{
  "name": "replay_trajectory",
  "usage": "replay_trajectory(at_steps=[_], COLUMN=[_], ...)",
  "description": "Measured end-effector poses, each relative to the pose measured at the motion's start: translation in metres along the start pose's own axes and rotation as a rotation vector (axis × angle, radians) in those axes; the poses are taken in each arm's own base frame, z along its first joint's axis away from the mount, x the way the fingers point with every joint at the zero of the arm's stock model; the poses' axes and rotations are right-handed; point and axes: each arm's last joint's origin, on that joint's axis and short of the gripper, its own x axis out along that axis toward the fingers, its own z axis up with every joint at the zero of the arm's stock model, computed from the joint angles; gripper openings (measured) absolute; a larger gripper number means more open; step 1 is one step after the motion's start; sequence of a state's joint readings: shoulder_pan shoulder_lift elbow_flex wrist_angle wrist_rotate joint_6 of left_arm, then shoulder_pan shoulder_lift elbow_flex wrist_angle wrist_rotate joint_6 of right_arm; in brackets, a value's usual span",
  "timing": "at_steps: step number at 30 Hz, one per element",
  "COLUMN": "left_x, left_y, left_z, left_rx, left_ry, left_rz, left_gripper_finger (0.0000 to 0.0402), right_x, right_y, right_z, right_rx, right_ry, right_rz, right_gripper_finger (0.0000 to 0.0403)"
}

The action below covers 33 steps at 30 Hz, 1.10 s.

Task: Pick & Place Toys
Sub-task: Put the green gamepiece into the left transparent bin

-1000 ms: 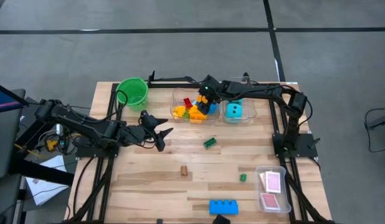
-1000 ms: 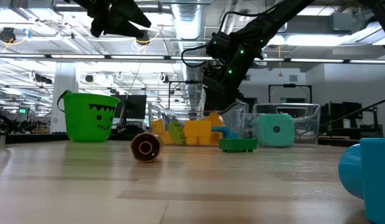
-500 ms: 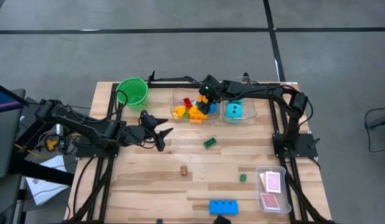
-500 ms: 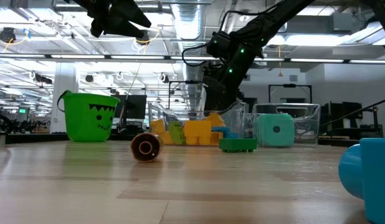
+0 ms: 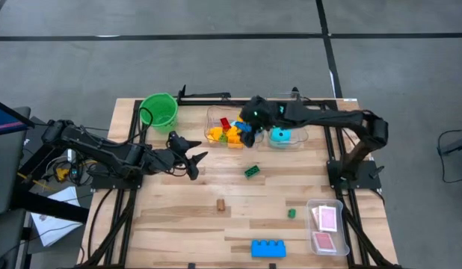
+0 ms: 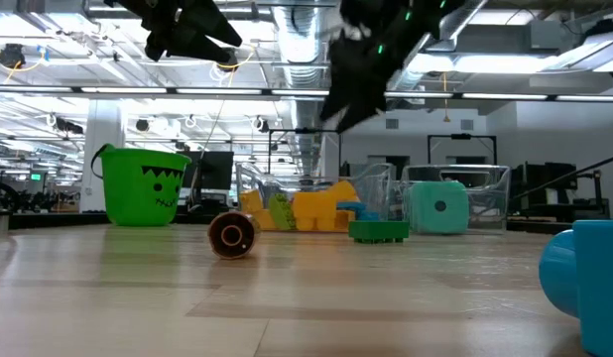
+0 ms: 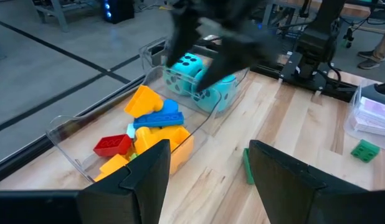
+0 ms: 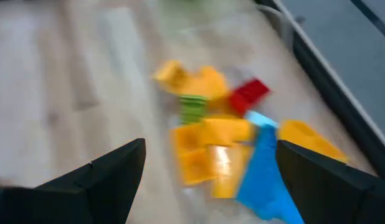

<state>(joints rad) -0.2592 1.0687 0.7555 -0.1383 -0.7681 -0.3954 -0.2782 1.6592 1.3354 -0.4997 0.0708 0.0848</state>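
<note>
Having risen out of the clear plastic tub (image 5: 216,125) of small coloured plastic building blocks (image 5: 229,134) since a second ago, now hovering above it with nothing between widely spread fingers: the right gripper (image 5: 250,119). Hanging well to the left over bare wooden table (image 5: 179,217), jaws partly parted and empty: the left gripper (image 5: 197,164), unchanged in place.

Lying heaped in that tub at the table's far edge: yellow, orange, red, blue and green blocks. Sitting in the neighbouring clear tub (image 5: 300,138), just right of the first: a cyan die with black dots (image 5: 280,134).

Resting loose on the tabletop: a dark green flat block (image 5: 252,172) in front of the tubs, a small brown cylinder (image 5: 220,203) nearer the middle, a tiny green block (image 5: 291,214) to its right, and a long blue studded block (image 5: 268,248) at the near edge. Lying in a third clear tray (image 5: 312,205) at the near right corner: pink-and-white playing cards (image 5: 327,218). Standing at the far left: a green plastic bucket (image 5: 158,110).
</note>
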Motion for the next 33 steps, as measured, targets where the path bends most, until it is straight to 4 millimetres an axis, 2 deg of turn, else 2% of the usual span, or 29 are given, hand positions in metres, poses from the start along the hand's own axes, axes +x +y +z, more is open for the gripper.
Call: replay_trajectory(at_steps=[8,14,17,26,33], left_x=[0.0,-0.001,-0.001,-0.001,-0.001], left_y=[0.0,-0.001,-0.001,-0.001,-0.001], left_z=[0.0,0.0,0.0,0.001,0.001], left_rx=[-0.014,-0.016,-0.016,-0.018,-0.025], left_ry=[-0.004,-0.003,-0.003,-0.005,-0.01], left_rz=[-0.002,-0.006,-0.005,-0.006,-0.008], left_gripper_finger=[0.0213,0.0213,0.0213,0.0213,0.0213], right_x=[-0.038,-0.052,-0.055,-0.081,-0.095], right_y=[0.067,0.115,0.136,0.183,0.204], right_z=[-0.007,-0.024,-0.036,-0.066,-0.093], right_rx=[-0.086,-0.138,-0.164,-0.197,-0.179], right_ry=[-0.04,-0.005,0.026,0.011,-0.001], right_rz=[0.142,0.238,0.219,0.165,0.075], right_gripper_finger=[0.0348,0.0348,0.0348,0.0348,0.0348])
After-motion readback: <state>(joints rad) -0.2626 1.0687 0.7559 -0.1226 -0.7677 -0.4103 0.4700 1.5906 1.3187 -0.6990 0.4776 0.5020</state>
